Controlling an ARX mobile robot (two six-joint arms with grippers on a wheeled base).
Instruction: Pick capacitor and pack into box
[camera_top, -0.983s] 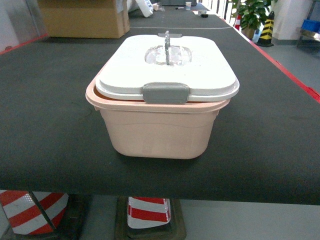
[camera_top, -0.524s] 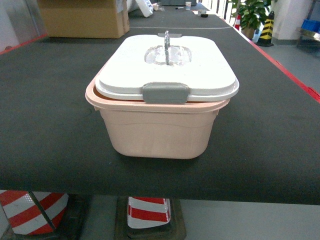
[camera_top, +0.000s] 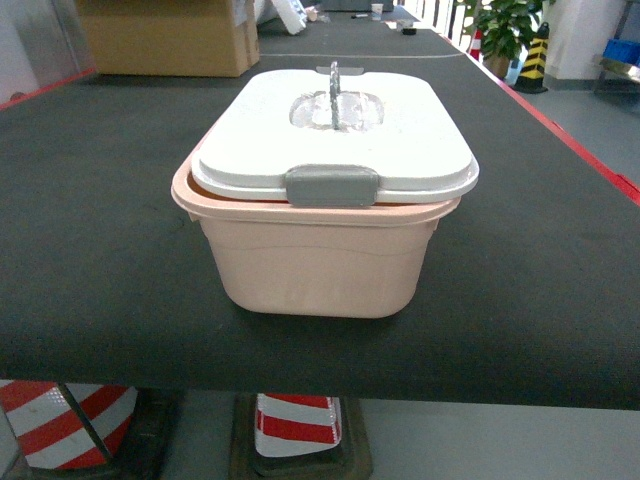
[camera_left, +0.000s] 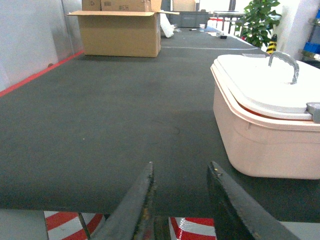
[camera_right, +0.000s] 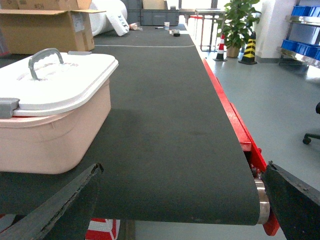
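While lid (camera_top: 335, 130) sits closed on box (camera_top: 318, 262), mid-belt | no capacitor visible anywhere | left gripper (camera_left: 180, 187) parted slightly, right gripper (camera_right: 182, 200) spread wide, both empty | best to lift by handle (camera_top: 334, 92) first, squarely.

The box (camera_top: 318, 262) is smooth peach-pink plastic with a soft sheen; its lid (camera_top: 335, 135) is white plastic, faintly speckled, with matt grey clips. The counter (camera_top: 90, 230) wears dark, matt, finely textured cloth. At eleven o'clock, a plain brown cardboard carton (camera_top: 165, 38).
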